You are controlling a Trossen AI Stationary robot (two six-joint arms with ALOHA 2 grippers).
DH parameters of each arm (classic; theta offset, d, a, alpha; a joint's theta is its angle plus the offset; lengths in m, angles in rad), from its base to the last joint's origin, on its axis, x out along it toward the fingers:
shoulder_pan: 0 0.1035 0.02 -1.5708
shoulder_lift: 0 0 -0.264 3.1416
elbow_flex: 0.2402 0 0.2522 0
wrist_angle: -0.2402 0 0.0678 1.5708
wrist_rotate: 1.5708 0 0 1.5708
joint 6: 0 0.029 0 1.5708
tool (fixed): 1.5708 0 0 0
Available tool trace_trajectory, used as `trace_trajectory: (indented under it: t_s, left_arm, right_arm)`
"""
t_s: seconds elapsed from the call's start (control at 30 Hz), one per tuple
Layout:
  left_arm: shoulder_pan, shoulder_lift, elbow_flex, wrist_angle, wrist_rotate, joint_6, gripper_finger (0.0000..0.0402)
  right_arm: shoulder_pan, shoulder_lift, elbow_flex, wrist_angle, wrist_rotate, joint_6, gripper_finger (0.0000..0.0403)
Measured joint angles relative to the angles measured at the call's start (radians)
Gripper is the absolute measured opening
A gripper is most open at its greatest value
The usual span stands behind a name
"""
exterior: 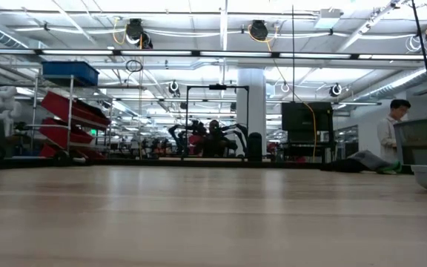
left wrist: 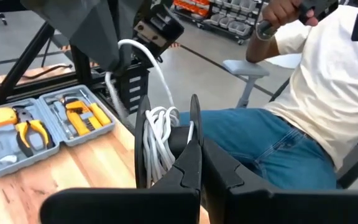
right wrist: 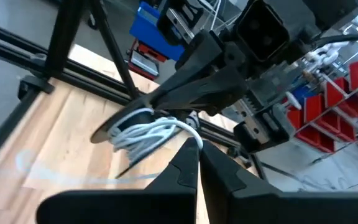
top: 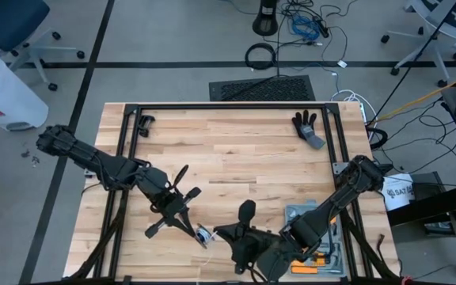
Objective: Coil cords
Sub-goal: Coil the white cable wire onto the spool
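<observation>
Near the front edge of the wooden table (top: 236,158), between the two arms, the reel (top: 205,235) is held up off the boards with the white cord (left wrist: 159,140) wound in loose loops between its two black discs. The left gripper (left wrist: 201,163) has its jaws closed on the reel: in the left wrist view its dark fingers pinch together at the hub, with the coils just beside them and one loop of cord arching up toward the other arm. The right gripper (right wrist: 197,152) meets it from the opposite side; its jaws are pressed shut, fingertip against fingertip, right at the bundle of cord (right wrist: 145,132), though whether a strand is pinched between them cannot be told. From above, both grippers converge low on the table, left (top: 188,226) and right (top: 240,241), close together. Beside the right arm lies an open grey tool case (left wrist: 42,127) with yellow-handled pliers and screwdrivers. A black glove (top: 307,127) rests at the far right of the table. A seated person (left wrist: 316,106) in jeans and a pale shirt is just beyond the table's edge.
</observation>
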Motion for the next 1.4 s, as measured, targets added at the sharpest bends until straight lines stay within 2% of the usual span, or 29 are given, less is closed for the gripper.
trace_trajectory:
  t_s: [0.27, 0.43, 0.7, 0.93, 1.17, 1.4]
  left_arm:
    - [0.000, 0.007, 0.000, 0.000, 0.009, 0.001, 0.0002]
    - [0.000, 0.014, 0.000, 0.015, 0.048, 0.010, 0.0002]
    - [0.000, 0.029, 0.000, 0.036, 0.048, 0.076, 0.0002]
    - [0.000, 0.049, 0.000, 0.053, 0.051, 0.201, 0.0002]
    - [-0.011, 0.061, 0.000, 0.084, 0.051, 0.311, 0.0002]
    - [-0.027, 0.062, 0.000, 0.094, 0.051, 0.359, 0.0002]
  right_arm:
    - [-0.035, 0.000, 0.000, 0.014, -0.049, -0.063, 0.0000]
    - [-0.063, 0.001, 0.000, 0.057, -0.059, -0.138, 0.0000]
    - [-0.128, 0.002, 0.000, 0.090, -0.234, -0.146, 0.0000]
    - [-0.158, 0.002, 0.000, 0.102, -0.385, -0.130, 0.0000]
    - [-0.165, 0.002, 0.000, 0.094, -0.416, -0.117, 0.0000]
    - [-0.173, 0.002, 0.000, 0.105, -0.471, -0.093, 0.0005]
